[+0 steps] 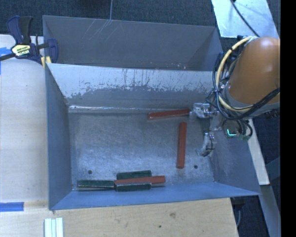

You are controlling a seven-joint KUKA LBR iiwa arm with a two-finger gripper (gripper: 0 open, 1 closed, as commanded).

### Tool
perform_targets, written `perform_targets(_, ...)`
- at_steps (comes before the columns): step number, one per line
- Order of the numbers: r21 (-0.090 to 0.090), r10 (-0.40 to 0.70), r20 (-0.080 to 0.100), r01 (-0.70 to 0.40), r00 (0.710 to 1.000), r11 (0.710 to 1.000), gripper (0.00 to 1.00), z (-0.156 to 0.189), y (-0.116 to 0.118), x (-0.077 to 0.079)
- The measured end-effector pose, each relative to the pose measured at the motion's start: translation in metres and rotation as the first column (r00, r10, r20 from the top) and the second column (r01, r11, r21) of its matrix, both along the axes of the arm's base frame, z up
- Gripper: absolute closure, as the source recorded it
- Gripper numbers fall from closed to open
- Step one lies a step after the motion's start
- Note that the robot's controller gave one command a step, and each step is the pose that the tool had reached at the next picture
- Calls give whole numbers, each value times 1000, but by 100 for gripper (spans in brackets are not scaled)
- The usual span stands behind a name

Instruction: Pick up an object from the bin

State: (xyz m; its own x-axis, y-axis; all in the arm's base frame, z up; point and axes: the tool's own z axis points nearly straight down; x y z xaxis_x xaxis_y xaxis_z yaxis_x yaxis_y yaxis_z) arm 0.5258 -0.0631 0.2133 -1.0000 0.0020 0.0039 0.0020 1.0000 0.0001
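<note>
Six flat bars in all on the floor of the grey metal bin [89, 147]: three red-brown, three dark green. As landmark, the lengthwise red-brown bar [181, 145], lying toward the bin's right. Gripper [205, 149] just right of that bar, apart from it, with no bar seen in its grasp; cannot tell how far open. Crosswise red-brown bar [168, 114] just behind the landmark's far end, along the back wall. Front red-brown bar [140, 180] well to the landmark's near left, close against all three green ones: shorter dark green bar [134, 174] directly behind it, longer dark green bar [95, 184] at its left end, another dark green bar in front of it.
</note>
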Motion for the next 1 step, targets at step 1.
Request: perform_targets(1,2,281,0,-281,960,960,0,-104,18,-39)
